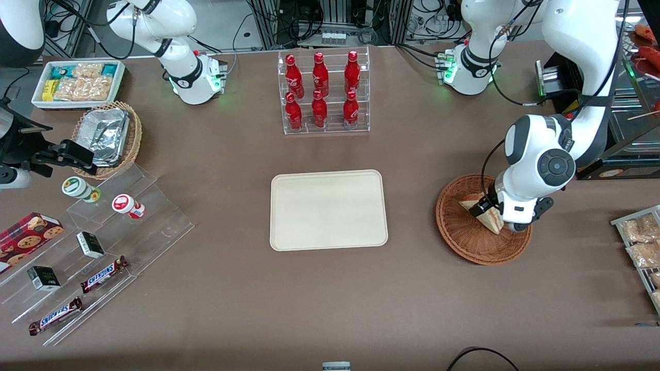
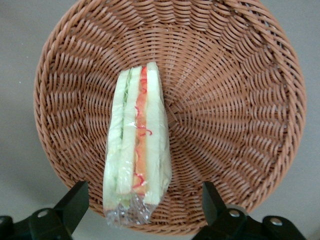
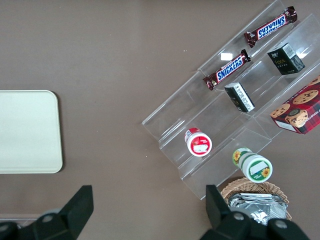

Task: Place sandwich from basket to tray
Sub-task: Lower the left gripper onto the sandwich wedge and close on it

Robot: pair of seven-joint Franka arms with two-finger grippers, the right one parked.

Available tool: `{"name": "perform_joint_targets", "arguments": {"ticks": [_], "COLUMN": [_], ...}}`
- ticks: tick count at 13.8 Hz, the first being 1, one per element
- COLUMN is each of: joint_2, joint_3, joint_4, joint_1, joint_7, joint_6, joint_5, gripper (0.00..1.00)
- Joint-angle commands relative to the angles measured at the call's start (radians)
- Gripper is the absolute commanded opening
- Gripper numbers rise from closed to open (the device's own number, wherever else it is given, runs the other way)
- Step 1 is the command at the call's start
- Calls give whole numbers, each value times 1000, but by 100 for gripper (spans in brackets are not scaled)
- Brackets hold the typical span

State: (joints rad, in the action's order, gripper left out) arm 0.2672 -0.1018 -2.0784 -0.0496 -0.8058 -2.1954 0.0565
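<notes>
1. Reddish-brown wicker makes up the round basket (image 1: 466, 234), which sits on the brown table (image 1: 330, 299) toward the working arm's end.
2. Inside the basket lies the sandwich (image 2: 136, 145), standing on edge with its red and green filling stripes facing up.
3. Its long side runs from the basket's middle out to the rim, and its clear-wrapped end rests on the rim.
4. Over it hangs the gripper (image 2: 140, 210), spread wide, one finger on each side of the sandwich, not touching it.
5. Near the table's middle lies the cream tray (image 1: 328, 209), well apart from the basket.
</notes>
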Motion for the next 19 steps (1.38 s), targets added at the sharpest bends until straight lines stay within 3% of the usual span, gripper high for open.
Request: {"name": "perform_joint_targets", "arguments": {"ticks": [1, 5, 8, 9, 11, 12, 17, 19], "joint_2": [13, 10, 26, 32, 33, 30, 24, 18], "joint_3": [4, 11, 22, 22, 22, 22, 20, 1], "joint_4": [-5, -106, -115, -114, -112, -109, -7, 75], "joint_1": [0, 8, 8, 8, 8, 8, 2, -9], "joint_7": [-26, -38, -46, -47, -59, -59, -44, -35], "joint_6": [-15, -159, -173, -175, -164, -152, 11, 154], "joint_5": [40, 40, 40, 37, 37, 37, 32, 35], "gripper": [100, 100, 100, 95, 16, 0, 0, 0]}}
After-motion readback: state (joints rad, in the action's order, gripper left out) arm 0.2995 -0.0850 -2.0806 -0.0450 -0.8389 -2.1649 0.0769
